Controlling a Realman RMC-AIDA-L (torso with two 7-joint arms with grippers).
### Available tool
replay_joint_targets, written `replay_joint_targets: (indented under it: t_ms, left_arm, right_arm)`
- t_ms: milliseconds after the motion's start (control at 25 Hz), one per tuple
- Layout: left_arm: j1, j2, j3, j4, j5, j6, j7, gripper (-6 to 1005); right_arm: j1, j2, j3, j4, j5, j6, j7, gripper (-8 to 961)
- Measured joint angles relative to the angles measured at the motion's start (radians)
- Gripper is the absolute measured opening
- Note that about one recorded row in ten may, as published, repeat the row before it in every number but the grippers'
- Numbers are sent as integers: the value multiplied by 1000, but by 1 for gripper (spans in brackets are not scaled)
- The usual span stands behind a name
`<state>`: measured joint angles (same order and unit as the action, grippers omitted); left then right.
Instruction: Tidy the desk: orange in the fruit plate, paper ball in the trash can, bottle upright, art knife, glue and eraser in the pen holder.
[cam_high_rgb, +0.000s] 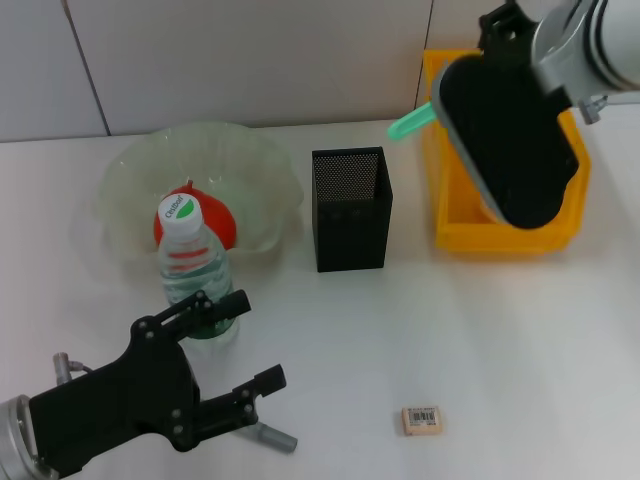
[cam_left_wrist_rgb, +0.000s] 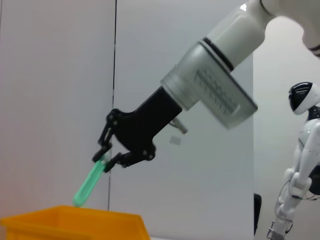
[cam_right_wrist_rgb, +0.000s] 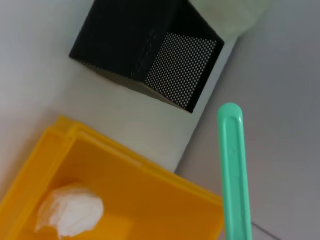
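My right gripper (cam_left_wrist_rgb: 106, 161) is shut on the green art knife (cam_left_wrist_rgb: 89, 185), held in the air above the far-left corner of the yellow trash can (cam_high_rgb: 500, 238). The knife's tip (cam_high_rgb: 410, 122) points toward the black mesh pen holder (cam_high_rgb: 350, 208). The white paper ball (cam_right_wrist_rgb: 70, 210) lies inside the trash can (cam_right_wrist_rgb: 125, 200). The bottle (cam_high_rgb: 190, 265) stands upright in front of the fruit plate (cam_high_rgb: 130, 175), half hiding the orange (cam_high_rgb: 222, 222) that sits in it. Just in front of the bottle, my left gripper (cam_high_rgb: 250, 345) is open. A small grey glue stick (cam_high_rgb: 275, 437) lies by its lower finger. The eraser (cam_high_rgb: 421, 420) lies on the table near the front.
The white table runs back to a pale wall. My right arm's black wrist (cam_high_rgb: 510, 140) covers much of the trash can in the head view. A white humanoid robot (cam_left_wrist_rgb: 300, 165) stands far off to the side.
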<state>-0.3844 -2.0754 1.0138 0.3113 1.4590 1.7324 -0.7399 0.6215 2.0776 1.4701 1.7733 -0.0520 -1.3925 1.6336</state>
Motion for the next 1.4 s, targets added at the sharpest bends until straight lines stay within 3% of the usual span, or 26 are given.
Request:
replay_joint_targets:
  t_ms: [720,1400]
  left_arm:
    - [6,-1,0,-12,-1,11,-3,797]
    - [-4,-2,0,-12,-3,12,2,798]
  right_arm:
    - [23,10,-133,-226,-132,289,-34,182]
    - [82,15,-235,-361,-143,315,-2,210]
